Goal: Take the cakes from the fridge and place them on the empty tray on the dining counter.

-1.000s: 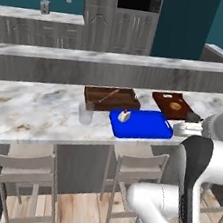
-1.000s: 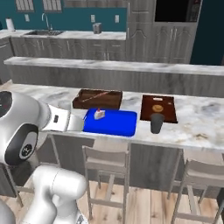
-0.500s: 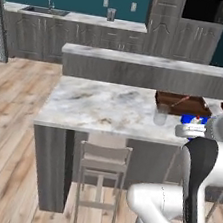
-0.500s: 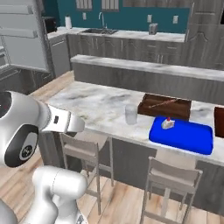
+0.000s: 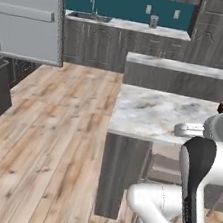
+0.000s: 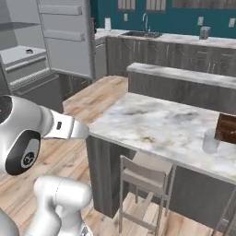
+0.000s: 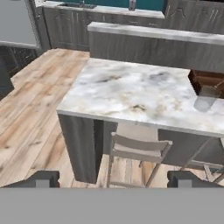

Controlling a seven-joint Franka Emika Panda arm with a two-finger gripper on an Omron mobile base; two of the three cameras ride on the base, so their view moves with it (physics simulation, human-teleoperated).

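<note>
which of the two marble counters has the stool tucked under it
The nearer, lower white-and-grey marble dining counter: the pale grey stool sits under its front edge. The far kitchen counter along the teal wall holds the sink instead.

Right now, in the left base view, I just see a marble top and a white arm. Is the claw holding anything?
Observer: No. In the hand view the gripper is open, with nothing between its jaws.
Operator: Anything lying around?
Observer: On the dining counter a clear glass stands near a dark wooden tray.
Operator: And further left?
Observer: The fridge stands open, its pale shelves showing in the right base view.
</note>
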